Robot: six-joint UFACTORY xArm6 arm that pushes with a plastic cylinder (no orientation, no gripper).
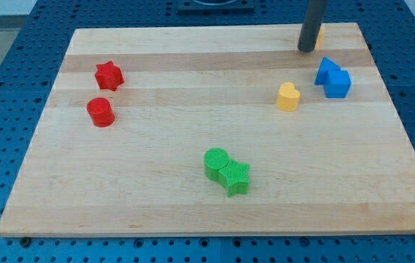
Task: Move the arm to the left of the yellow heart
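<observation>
The yellow heart [288, 96] lies on the wooden board [193, 146], right of centre in the upper half. My tip [306, 50] stands near the board's top edge, above and slightly to the right of the heart, well apart from it. A second yellow block [320, 33] is mostly hidden behind the rod, touching or very close to it.
Two blue blocks [332, 77] sit together just right of the yellow heart. A red star [109, 74] and a red cylinder [100, 112] lie at the view's left. A green cylinder [216, 163] and a green star [235, 177] touch near the bottom centre.
</observation>
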